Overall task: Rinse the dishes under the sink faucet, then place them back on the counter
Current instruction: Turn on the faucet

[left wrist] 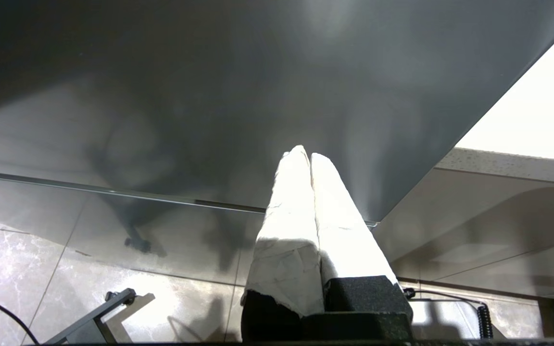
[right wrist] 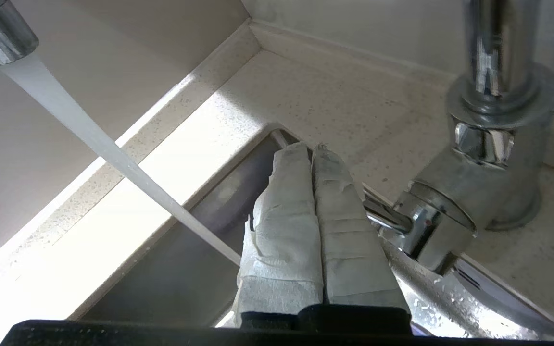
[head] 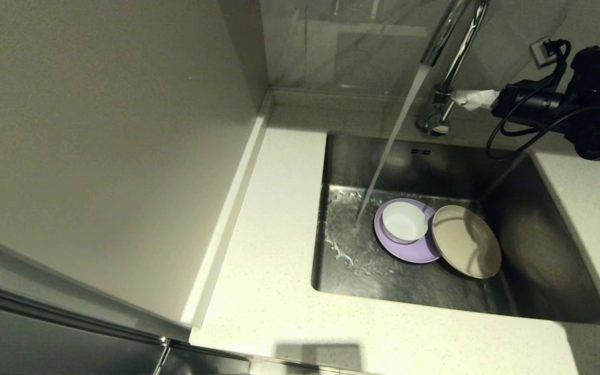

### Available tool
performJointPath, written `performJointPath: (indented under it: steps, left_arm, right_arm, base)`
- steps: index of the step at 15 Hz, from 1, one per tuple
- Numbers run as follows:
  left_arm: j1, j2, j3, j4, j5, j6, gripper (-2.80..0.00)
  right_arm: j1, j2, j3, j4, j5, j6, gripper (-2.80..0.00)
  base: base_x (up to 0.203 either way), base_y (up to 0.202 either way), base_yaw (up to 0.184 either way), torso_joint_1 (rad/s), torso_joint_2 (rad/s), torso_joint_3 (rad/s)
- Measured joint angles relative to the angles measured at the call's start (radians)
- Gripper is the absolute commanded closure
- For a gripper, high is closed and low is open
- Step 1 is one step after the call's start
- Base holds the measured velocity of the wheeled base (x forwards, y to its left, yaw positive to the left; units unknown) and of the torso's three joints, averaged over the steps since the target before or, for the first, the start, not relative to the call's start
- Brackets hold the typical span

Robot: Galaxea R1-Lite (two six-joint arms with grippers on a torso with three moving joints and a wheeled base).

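Head view: sink [head: 539, 250] set in worktop [head: 269, 234], water [head: 388, 151] running from faucet [head: 448, 57].
Sink contents: bowl [head: 405, 221] on lilac plate [head: 409, 252]; beige plate [head: 466, 240] touching it at 3 o'clock.
Right gripper [head: 466, 98]: jaws pressed together, empty, beside faucet lever [right wrist: 387, 218].
Left gripper [left wrist: 308, 156]: jaws together, parked below worktop.

A mirror-bright chrome gooseneck faucet [right wrist: 493, 120] is seen beside white, rough cloth-wrapped fingers [right wrist: 282, 230]; beyond them, an off-white speckled stone counter [right wrist: 334, 101] looks matt, the brushed stainless-steel sink [head: 539, 245] dull and wet.
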Motion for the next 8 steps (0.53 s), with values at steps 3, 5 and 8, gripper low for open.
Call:
performJointPath:
  steps: [3,5,8]
  left_arm:
    - [0.0,0.0,0.0,0.0,0.0,0.0,0.0]
    - [0.0,0.0,0.0,0.0,0.0,0.0,0.0]
    - [0.0,0.0,0.0,0.0,0.0,0.0,0.0]
  right_arm:
    - [-0.001,-0.004,-0.001,0.0,-0.066,-0.008,0.0]
    - [0.0,-0.016,-0.002,0.001,-0.116,-0.036,0.0]
    - [0.0,-0.033,-0.002,0.038,-0.152,-0.088,0.0]
  base:
    - [0.0,0.0,0.0,0.0,0.0,0.0]
    - [0.0,0.0,0.0,0.0,0.0,0.0]
    - [0.0,0.0,0.0,0.0,0.0,0.0]
